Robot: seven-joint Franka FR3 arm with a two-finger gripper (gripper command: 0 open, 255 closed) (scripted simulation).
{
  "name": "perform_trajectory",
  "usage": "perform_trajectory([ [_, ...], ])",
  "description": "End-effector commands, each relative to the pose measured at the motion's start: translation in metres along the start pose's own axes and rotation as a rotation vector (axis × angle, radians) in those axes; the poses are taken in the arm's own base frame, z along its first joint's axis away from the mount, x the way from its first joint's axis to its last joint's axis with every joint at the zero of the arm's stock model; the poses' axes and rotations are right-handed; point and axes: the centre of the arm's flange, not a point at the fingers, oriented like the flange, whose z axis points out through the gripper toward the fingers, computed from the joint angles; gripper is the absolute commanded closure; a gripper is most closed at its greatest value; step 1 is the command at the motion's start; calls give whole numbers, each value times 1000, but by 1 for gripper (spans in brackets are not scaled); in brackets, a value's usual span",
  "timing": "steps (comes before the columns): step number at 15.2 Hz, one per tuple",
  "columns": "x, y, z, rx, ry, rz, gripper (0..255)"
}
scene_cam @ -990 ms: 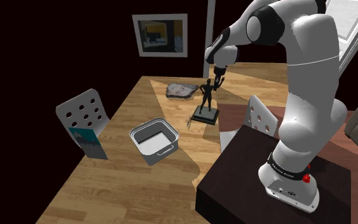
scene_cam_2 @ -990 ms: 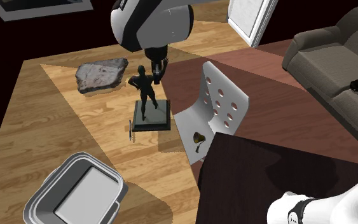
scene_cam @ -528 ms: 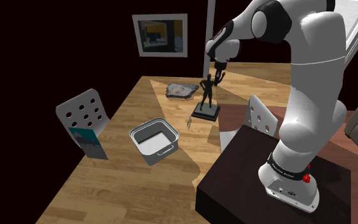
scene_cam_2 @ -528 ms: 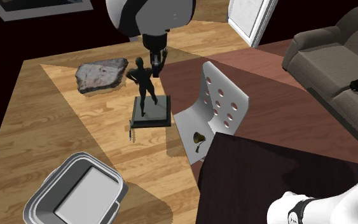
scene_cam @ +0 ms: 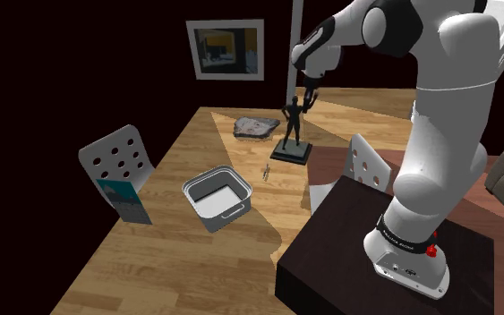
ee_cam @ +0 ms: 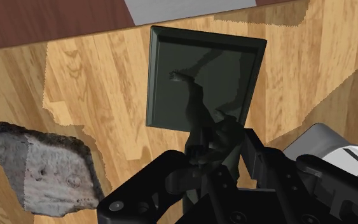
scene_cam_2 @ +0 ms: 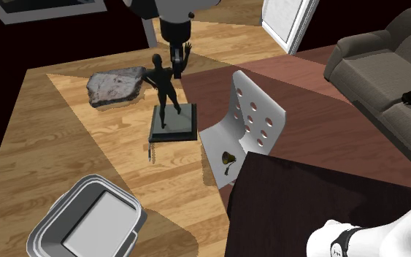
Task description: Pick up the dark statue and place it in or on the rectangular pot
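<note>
You had the gripper point(scene_cam: 308, 93) closed tight on the dark statue point(scene_cam: 292, 131), its two black fingers pinching the figure's raised arm, as the wrist view showed plainly. The statue stood upright under the hand. Its square base seemed to hang just clear of the wooden table point(scene_cam: 178, 259), though that was hard to tell.

The statue was well apart from the rectangular pot point(scene_cam: 226, 213), up and to the right of it in the shoulder view. The pot sat open on the table with nothing in it, pale grey inside.

Farther from the pot than the statue, a rough grey stone point(scene_cam: 255, 127) lay flat on the wood, just beside the statue's base. On the pot's other side in that view, a white chair point(scene_cam: 115, 161) with round holes in its back stood at the table's edge.
</note>
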Motion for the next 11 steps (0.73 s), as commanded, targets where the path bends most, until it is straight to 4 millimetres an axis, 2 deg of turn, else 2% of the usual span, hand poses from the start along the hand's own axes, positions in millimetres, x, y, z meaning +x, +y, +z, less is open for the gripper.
perform_trajectory([
  [1, 1, 1, -11, -1, 1, 0, 255],
  [9, 6, 2, -53, -1, 1, 0, 255],
  [10, 6, 2, -53, -1, 1, 0, 255],
  [11, 14, -8, -55, -1, 1, 0, 255],
])
